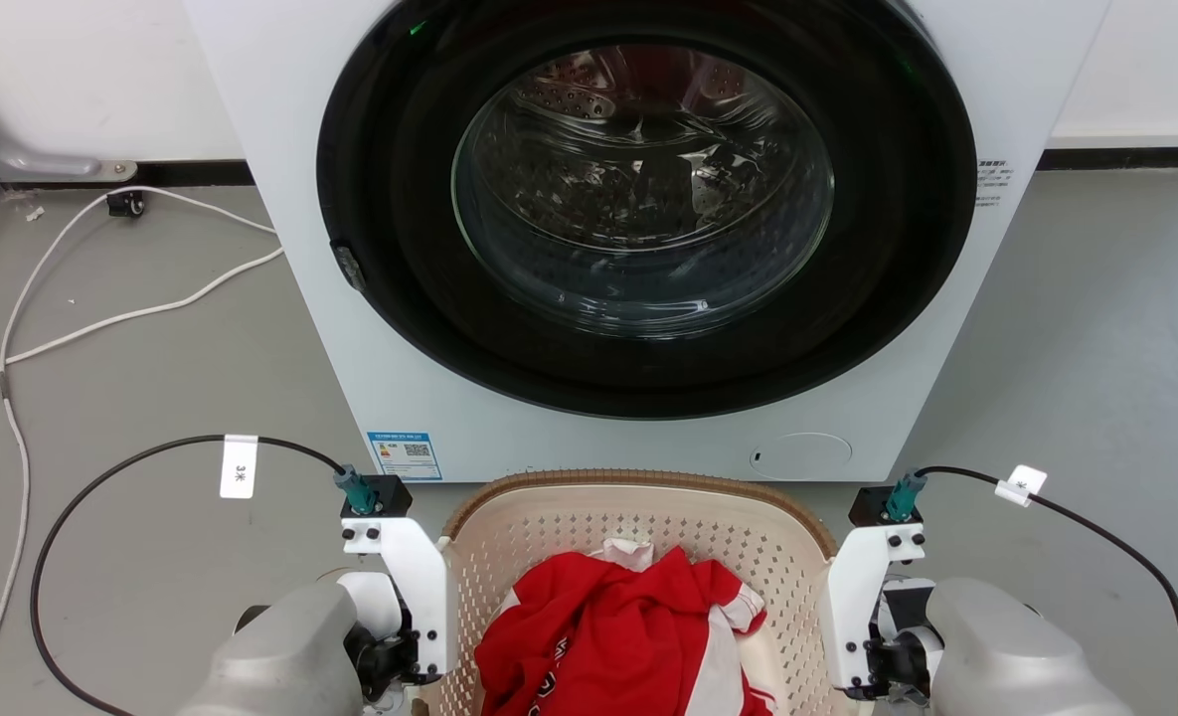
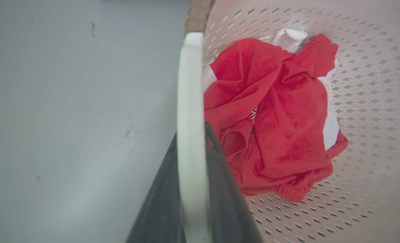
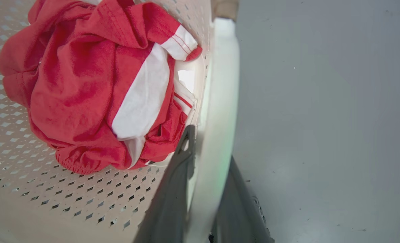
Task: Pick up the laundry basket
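The laundry basket is between the robot's two arms, directly in front of the washing machine, whose round door is closed. On each side, a white wrist bracket stands just beside the brown rim.

The left gripper holds the left handle of the basket. Its outer finger lies against the face of the handle that looks to the grey floor. Its inner finger lies against the face that looks into the basket. Both fingers touch the handle, so the jaws are drawn narrow around it. Just beyond the inner finger, a crumpled red and white garment lies on the perforated bottom.

The right gripper clamps the right handle in the same way. One dark finger is on the basket side and the other is on the floor side, with the white bar tight between them. The garment comes close to this inner finger and reaches the basket wall under the handle.

Whether the bottom of the basket rests on the floor cannot be told.

A black cable with a white tag curves away from the left wrist. Farther out on that side a white cable lies on the floor.
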Robot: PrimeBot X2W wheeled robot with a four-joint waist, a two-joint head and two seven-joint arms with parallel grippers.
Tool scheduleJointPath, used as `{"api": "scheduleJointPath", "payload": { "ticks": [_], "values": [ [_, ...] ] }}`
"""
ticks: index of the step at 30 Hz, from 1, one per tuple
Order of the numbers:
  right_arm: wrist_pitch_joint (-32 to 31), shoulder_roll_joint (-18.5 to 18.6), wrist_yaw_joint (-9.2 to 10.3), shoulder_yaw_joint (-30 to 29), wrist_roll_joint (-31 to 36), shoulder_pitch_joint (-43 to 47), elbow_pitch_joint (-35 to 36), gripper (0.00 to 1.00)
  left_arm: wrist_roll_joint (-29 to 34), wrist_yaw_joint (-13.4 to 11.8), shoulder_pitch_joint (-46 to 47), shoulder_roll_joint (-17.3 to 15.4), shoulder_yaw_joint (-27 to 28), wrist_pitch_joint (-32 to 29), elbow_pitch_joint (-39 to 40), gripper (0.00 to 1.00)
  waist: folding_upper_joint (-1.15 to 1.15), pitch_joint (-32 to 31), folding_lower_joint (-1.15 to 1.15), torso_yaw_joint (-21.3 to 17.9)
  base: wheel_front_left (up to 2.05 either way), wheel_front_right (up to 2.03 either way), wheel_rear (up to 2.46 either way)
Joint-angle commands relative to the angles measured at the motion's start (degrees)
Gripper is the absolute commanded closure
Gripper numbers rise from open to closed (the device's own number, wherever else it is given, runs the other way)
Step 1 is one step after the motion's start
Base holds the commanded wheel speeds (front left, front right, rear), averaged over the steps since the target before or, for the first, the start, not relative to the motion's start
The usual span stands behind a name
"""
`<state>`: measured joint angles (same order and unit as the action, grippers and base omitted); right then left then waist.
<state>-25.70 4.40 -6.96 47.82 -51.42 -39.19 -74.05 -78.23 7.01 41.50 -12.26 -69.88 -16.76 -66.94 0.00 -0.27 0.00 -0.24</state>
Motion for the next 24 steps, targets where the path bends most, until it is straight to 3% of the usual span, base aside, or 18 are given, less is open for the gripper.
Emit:
{"api": "scheduleJointPath", "payload": {
  "ticks": [1,24],
  "values": [
    [-0.08,-2.04,-0.97,0.24,-0.6,-0.4,0.87,1.0,-0.32,0.86,0.22,1.76,-0.08,0.58,1.6,1.0,0.0,0.01,0.0,-0.01,0.0,0.0,0.0],
    [-0.15,-2.26,-0.97,0.8,-1.42,0.03,0.68,1.0,-1.67,0.86,-0.13,1.71,-0.52,0.96,1.18,1.0,0.0,0.19,0.0,-0.37,0.0,0.0,0.0]
  ]
}}
